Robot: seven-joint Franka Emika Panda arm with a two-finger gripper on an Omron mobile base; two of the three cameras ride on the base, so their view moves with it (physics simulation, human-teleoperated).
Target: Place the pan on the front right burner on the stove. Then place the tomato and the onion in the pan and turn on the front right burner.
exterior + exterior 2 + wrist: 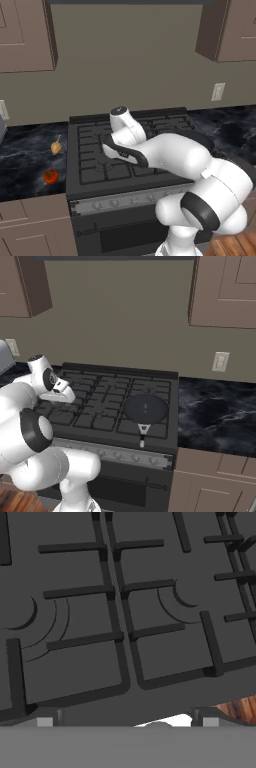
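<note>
While the pan (145, 408) sits on the front right burner (150, 423) | gripper (127, 722): jaws apart, empty, above the stove's (90, 150) grates | tomato (50, 176) and onion (56, 146): left counter (25, 155), off to the gripper's left.

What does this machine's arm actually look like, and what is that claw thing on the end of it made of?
The arm is a chain of fat, rounded, glossy white segments, joined by dark grey-black rings at each joint. No loose cables show; it looks smooth and sealed. Its end segment carries a small round dark cap. The claw ends in two small dark finger tips with pale grey pads, standing wide apart.
</note>
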